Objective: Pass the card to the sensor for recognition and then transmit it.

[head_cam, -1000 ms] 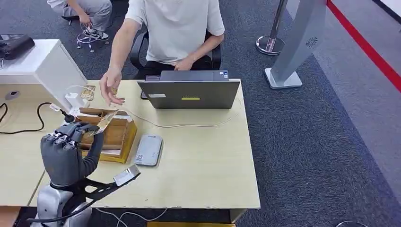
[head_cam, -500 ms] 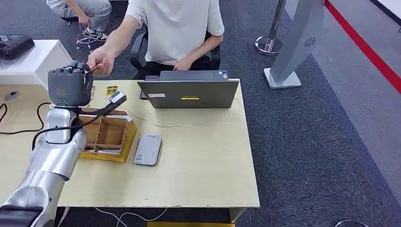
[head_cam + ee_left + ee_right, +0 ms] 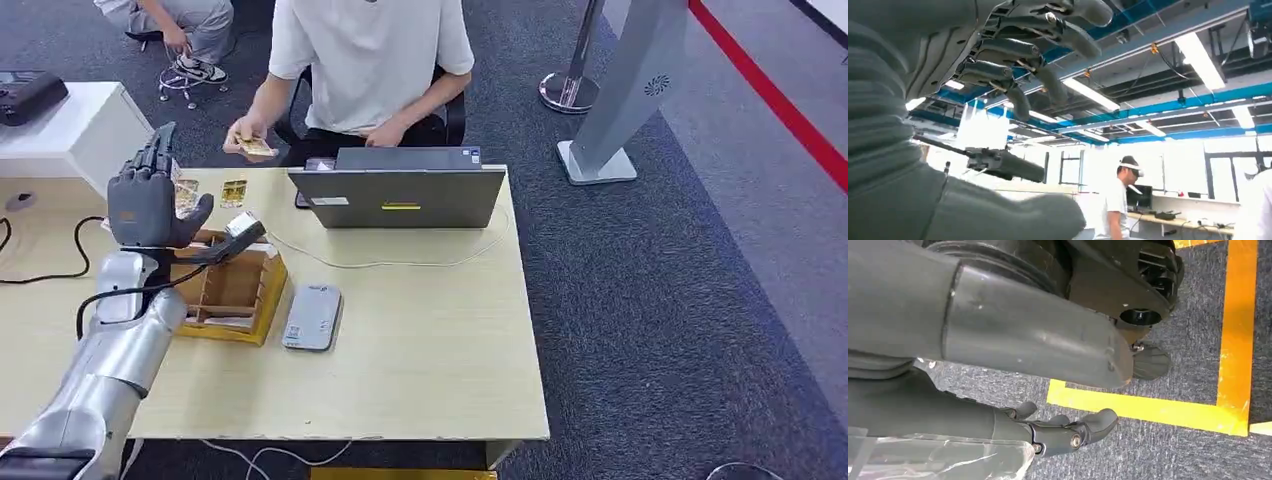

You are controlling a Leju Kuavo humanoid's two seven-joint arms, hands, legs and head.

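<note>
The left robot hand has let go, fingers now spread empty; the small yellow card has gone to the seated person's hand, handover done

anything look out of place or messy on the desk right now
Nothing is spilled or damaged. The grey card reader lies slightly askew beside the wooden card box, and a loose white cable trails across the desk in front of the laptop. The left hand hangs open and empty; the person holds a card.
</note>
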